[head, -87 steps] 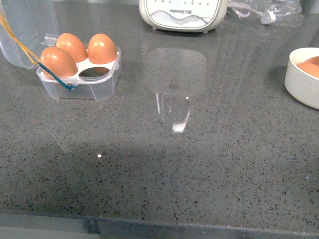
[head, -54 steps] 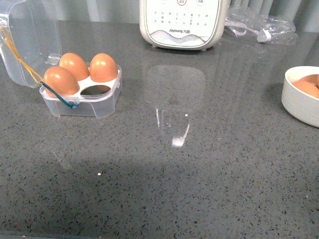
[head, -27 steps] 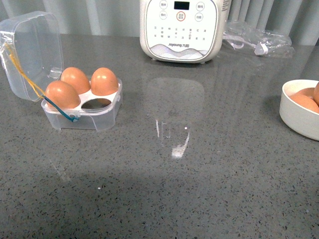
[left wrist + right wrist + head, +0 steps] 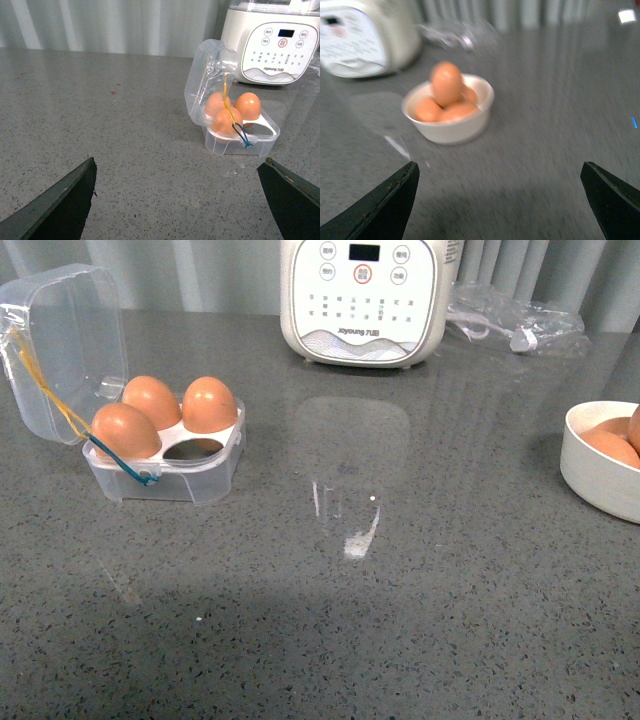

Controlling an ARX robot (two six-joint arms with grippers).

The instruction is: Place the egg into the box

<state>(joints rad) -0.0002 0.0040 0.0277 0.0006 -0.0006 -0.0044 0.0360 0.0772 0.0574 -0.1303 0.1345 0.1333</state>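
- Grey speckled countertop (image 4: pixel 400 620) carries everything, and it is glossy enough to mirror what stands at the back.
- Clear plastic box (image 4: pixel 165 468) sits on the left part of the counter in the front view. Its domed lid (image 4: pixel 65 350) is hinged open and stands up on the box's left side.
- Three brown eggs (image 4: pixel 125 430) (image 4: pixel 152 400) (image 4: pixel 209 405) fill three of its four cells. The near-right cell (image 4: pixel 190 448) is bare.
- Yellow band (image 4: pixel 45 390) runs from the lid down towards the near-left egg, where a teal band (image 4: pixel 115 455) crosses the box's front corner.
- White round bowl (image 4: pixel 590 475) sits at the right edge of the front view, well apart from the box.
- The right wrist view is blurred but shows brown eggs piled in that bowl. The egg (image 4: pixel 446 82) stands upright on top of the pile, resting against the other eggs (image 4: pixel 437 109) below it.
- The left gripper (image 4: pixel 179 167) has its dark fingers spread wide with nothing between them. The box lies ahead of it on the counter, not touched.
- The right gripper (image 4: pixel 500 167) is likewise spread wide and holds nothing. The bowl lies ahead of it, apart from both fingers.
- A white appliance (image 4: pixel 362 300) with a button panel stands at the back of the counter, and a crumpled clear plastic bag (image 4: pixel 515 320) lies just to its right.
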